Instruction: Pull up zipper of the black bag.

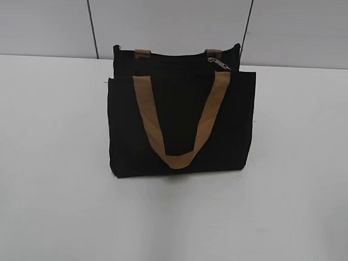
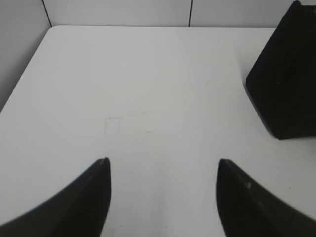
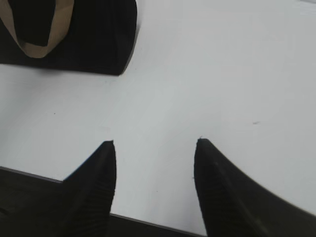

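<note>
Exterior view has the black bag [image 1: 180, 122] upright mid-desk [image 1: 43, 206], zipper [image 1: 219, 63] pull glinting at the top edge's right end. Soft, light fabric, likely to slump or slide, so one claw should pin the rim while the other pinches that tiny, probably slippery metal tab. Left claw [image 2: 163, 165] and right claw [image 3: 155, 145] both gape empty, well apart from it.

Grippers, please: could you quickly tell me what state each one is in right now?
Left gripper: open, holding nothing, over bare table.
Right gripper: open, holding nothing, short of the black bag.
</note>
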`<state>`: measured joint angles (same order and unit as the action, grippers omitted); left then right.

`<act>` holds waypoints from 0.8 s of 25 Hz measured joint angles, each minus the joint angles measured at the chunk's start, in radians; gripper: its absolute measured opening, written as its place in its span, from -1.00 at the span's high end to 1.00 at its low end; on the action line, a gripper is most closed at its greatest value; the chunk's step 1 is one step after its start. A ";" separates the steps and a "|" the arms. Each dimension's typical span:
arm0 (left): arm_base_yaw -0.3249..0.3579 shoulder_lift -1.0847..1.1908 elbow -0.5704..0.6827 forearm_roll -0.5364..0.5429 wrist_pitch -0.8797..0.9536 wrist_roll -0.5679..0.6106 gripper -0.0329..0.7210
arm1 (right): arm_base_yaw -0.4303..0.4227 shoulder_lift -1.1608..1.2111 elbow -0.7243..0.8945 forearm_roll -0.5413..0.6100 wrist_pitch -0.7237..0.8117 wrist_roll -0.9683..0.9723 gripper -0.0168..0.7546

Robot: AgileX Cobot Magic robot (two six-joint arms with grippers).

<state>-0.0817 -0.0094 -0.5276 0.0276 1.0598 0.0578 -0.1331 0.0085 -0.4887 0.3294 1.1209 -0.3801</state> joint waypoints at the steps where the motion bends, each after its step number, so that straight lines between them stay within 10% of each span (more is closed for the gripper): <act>1: 0.001 0.000 0.000 0.000 0.000 0.000 -0.42 | 0.000 -0.010 0.000 0.000 0.000 0.000 -0.08; 20: 0.007 0.000 0.000 -0.054 0.000 0.000 -0.42 | 0.000 -0.015 0.000 0.001 -0.003 0.000 -0.08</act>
<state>-0.0743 -0.0094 -0.5276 -0.0260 1.0595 0.0578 -0.1331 -0.0068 -0.4887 0.3304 1.1179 -0.3801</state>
